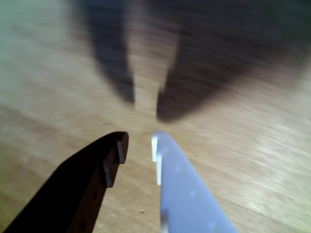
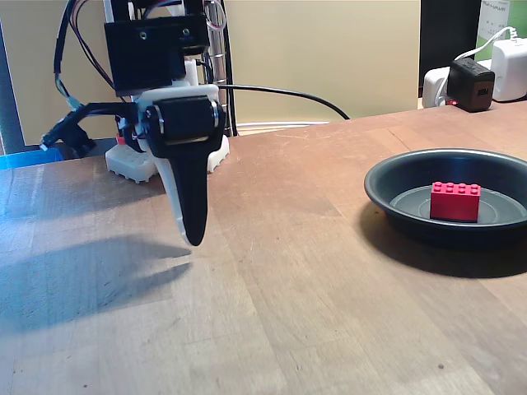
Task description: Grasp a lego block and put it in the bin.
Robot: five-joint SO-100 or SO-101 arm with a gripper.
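brick: small red studded lego block (image 2: 454, 201) lies inside the dark round metal bin (image 2: 387, 185), far right of the fingers
fingers: black-and-white gripper (image 1: 140, 145) slightly parted, empty, above bare wood

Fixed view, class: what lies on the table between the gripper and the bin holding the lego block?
Nothing: in the fixed view, bare wooden table runs from the gripper to the bin, where the lego block sits.
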